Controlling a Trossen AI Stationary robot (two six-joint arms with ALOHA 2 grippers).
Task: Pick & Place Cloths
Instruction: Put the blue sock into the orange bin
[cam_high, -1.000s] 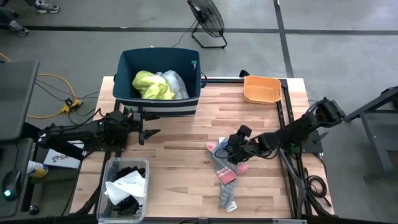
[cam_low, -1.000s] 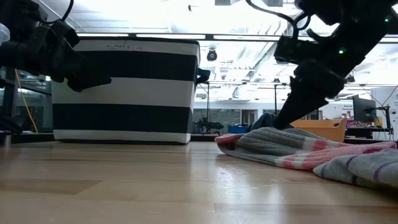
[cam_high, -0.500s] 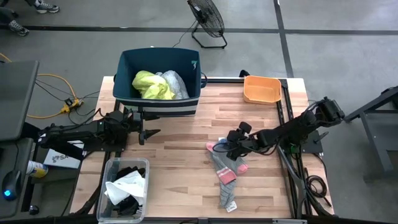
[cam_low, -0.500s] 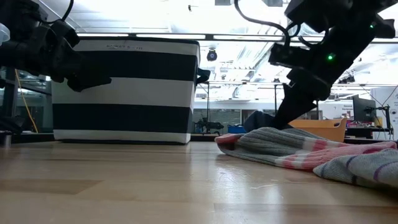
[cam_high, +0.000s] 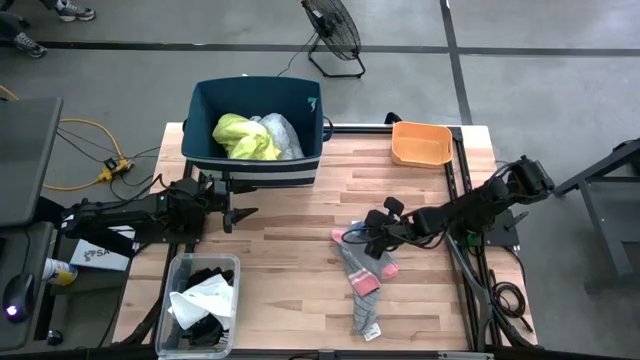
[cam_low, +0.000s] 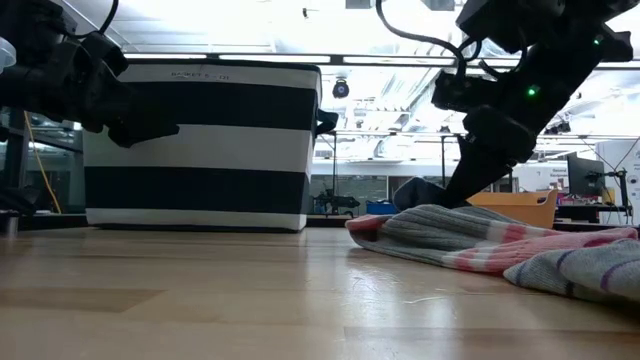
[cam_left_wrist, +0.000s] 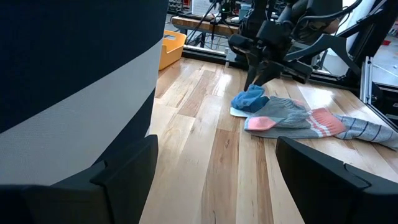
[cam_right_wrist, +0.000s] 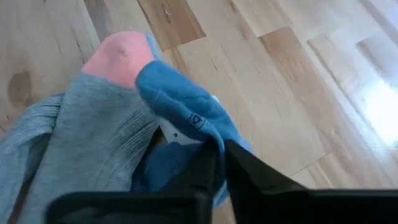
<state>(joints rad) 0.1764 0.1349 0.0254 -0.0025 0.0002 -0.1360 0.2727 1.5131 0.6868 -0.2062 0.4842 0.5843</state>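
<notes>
A small white-blue rag (cam_left_wrist: 249, 99) lies bunched at the pink toe end of a grey sock (cam_high: 358, 262) in the middle of the table. A second grey sock (cam_high: 366, 312) lies nearer the front edge. My right gripper (cam_right_wrist: 217, 149) reaches in from the table's right and is shut on the rag. My left gripper (cam_high: 243, 213) stands open at the left, just in front of the dark-blue bin (cam_high: 300, 95). The bin holds a neon-yellow garment (cam_high: 243, 137) and a pale one (cam_high: 283, 135). My right gripper pinches a raised fold of the rag's blue part (cam_right_wrist: 199, 134) between its two fingers. The fingers slant down from the table's right side. The rag still rests on the table and against the sock's pink toe (cam_right_wrist: 118, 56), bunched and slack.
An orange tray (cam_high: 420, 143) sits at the far right. A clear box (cam_high: 185, 270) with black and white cloth stands at the near left corner. Bare wood lies between the bin and the socks.
My right gripper has shifted a little toward the table's left and far edge, over the rag, and has shut on the rag's blue fold. The socks have stayed in place. My left arm has kept still.
</notes>
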